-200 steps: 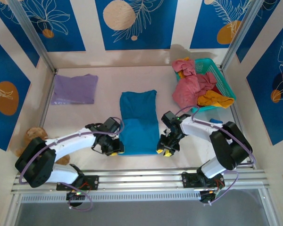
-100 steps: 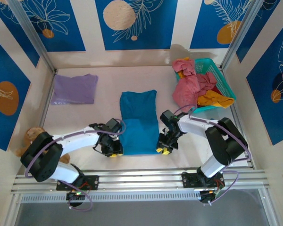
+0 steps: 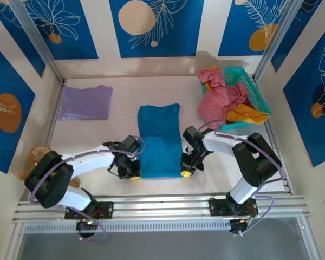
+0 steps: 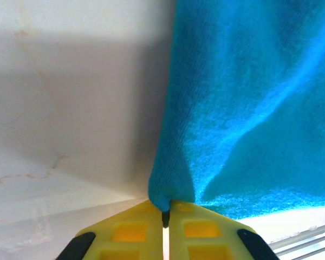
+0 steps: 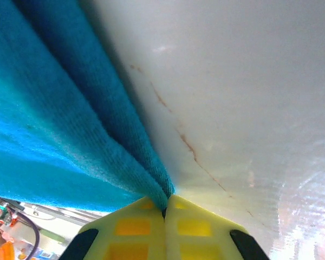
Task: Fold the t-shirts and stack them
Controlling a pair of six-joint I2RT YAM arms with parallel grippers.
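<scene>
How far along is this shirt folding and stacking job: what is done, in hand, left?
Done: the lavender t-shirt lies folded far left. In hand: the teal t-shirt, folded narrow, with the left tool and right tool each shut on a near corner. Left: further folding, the pink t-shirts and orange t-shirt heaped at the basket, all stacking.

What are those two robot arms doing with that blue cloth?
They are folding t-shirts. The left gripper and the right gripper are each shut on a near corner of the teal-blue t-shirt, which lies partly folded in the middle of the table. A lavender t-shirt lies folded at the far left. Rose-pink t-shirts and an orange t-shirt spill from the turquoise basket at the far right, not yet folded.
</scene>
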